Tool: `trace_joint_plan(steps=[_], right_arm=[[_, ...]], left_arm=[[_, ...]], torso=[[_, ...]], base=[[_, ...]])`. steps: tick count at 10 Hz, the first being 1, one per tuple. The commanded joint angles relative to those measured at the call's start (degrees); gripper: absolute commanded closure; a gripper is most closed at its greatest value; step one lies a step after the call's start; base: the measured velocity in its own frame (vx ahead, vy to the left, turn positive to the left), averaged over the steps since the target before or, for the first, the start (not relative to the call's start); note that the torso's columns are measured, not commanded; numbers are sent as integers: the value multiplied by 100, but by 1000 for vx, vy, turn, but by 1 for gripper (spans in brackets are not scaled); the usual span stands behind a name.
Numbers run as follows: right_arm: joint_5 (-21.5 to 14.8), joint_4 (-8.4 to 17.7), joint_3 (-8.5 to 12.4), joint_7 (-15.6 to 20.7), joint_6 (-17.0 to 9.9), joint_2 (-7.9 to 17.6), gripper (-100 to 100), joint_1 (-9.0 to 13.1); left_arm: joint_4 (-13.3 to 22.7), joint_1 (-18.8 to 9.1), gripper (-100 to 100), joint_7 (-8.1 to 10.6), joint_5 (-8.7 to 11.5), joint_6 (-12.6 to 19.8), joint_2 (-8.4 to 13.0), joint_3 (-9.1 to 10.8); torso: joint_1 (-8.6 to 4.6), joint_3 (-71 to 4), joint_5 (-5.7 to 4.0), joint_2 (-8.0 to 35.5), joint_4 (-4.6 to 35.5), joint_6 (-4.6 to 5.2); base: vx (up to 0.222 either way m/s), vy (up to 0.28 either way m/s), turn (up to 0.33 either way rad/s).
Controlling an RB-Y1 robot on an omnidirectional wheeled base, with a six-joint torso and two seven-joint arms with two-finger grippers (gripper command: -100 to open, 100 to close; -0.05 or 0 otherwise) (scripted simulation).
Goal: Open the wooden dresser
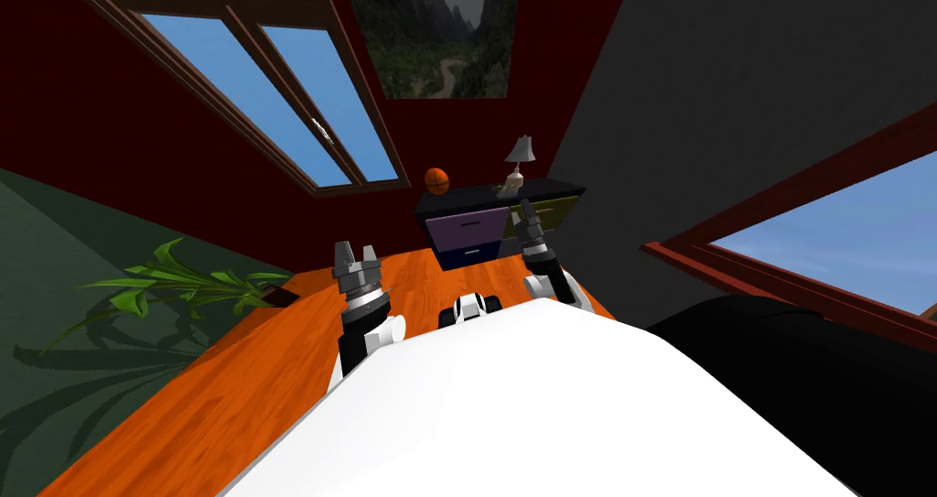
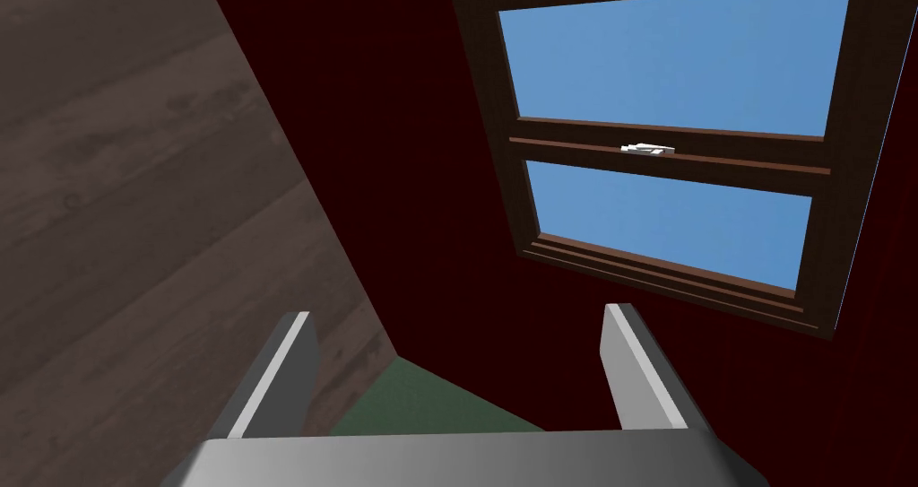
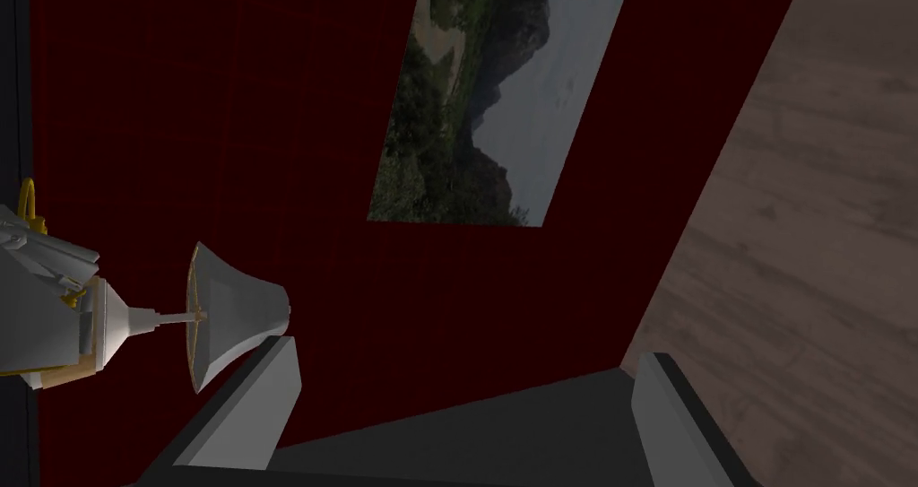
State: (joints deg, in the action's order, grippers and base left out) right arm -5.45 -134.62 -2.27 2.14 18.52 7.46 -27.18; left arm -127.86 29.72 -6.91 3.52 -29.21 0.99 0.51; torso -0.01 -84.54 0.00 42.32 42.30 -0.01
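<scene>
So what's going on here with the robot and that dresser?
The robot faces a dark dresser with purple and yellow drawer fronts, at the far end of an orange wooden floor. A basketball and a lamp sit on top. The right gripper reaches toward the dresser with fingers open. The left gripper is held further back, also open. Neither touches the dresser, and its drawers look shut.

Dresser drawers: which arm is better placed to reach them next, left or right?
Right, probably: the right hand, open, lines up with the dresser front and sees its lamp close by; the left hand faces the window.
</scene>
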Motion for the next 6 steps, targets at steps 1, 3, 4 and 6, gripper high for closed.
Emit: trace_joint_plan(steps=[1, 3, 4, 6], right_arm=[[-403, 166, -51, 97, -205, 76, -100, -23], [-675, 257, -82, 159, -381, 114, -100, -34], [-751, 257, -82, 159, -381, 114, -100, -34], [-1076, 356, -114, 224, -570, 142, -100, -45]], left_arm=[[0, 0, 0, 0, 0, 0, 0, 0], [0, 0, 0, 0, 0, 0, 0, 0], [0, 0, 0, 0, 0, 0, 0, 0], [0, 0, 0, 0, 0, 0, 0, 0]], torso=[[-1, 0, 0, 1, 0, 2], [1, -2, 0, -3, -1, 1], [0, -5, 0, -8, -2, -1], [2, -3, 0, -4, -1, 0]], base=[[35, 15, 67], [36, 13, 70], [34, 10, 50], [37, 12, 67]])
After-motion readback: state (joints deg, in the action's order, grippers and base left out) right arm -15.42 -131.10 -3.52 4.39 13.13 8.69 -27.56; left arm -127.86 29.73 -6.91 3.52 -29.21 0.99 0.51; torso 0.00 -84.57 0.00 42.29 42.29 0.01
